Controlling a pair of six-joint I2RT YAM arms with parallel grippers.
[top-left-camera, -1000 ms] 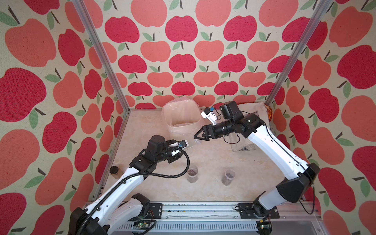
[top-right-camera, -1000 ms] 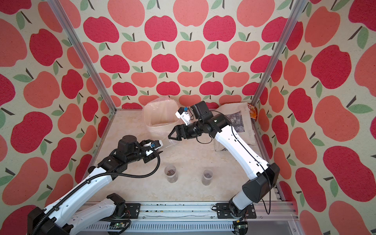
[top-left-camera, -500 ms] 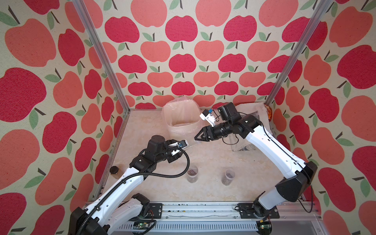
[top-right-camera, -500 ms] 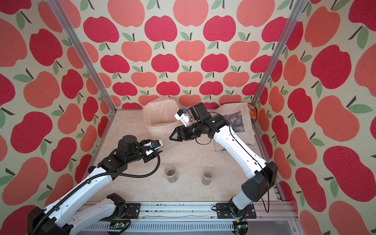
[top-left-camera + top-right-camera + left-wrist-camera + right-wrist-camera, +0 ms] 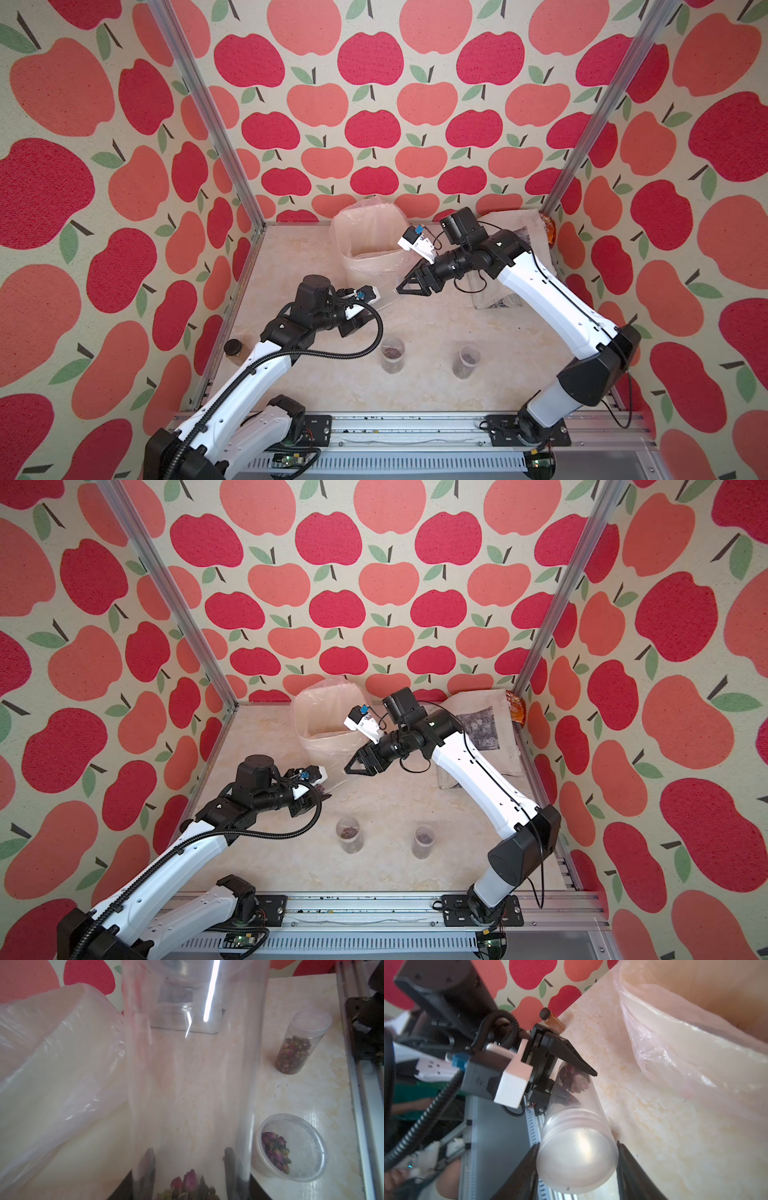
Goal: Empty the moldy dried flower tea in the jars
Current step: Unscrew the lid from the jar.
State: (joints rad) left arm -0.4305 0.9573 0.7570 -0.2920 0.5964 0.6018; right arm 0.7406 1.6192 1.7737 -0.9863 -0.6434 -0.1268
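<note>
Tea (image 5: 574,1082) lay bunched at the base end of the jar (image 5: 571,1118). The left gripper (image 5: 577,1084) was clamped tight across that end and held the jar on its side near the bin (image 5: 374,270). The right gripper (image 5: 577,1169) was closed partway onto the lid (image 5: 577,1155), with a finger against each side of it in the right wrist view. A second jar (image 5: 392,354) and a third jar (image 5: 468,360) stood near the front, well apart from both arms, each with tea inside.

The step in hand looked like unscrewing the lid. To do it well, the right gripper probably needed a square, firm hold on the lid before turning about the jar's long axis. The left gripper would have to resist that twist, since smooth clear plastic could slip. Keeping the mouth level or slightly raised should leave the tea at the base until the jar was over the bin.

Compared with a second earlier, the right gripper had come forward to the jar's mouth. Its jaws had narrowed from wide to snug. The left arm, its jar and the two standing jars had not shifted.
</note>
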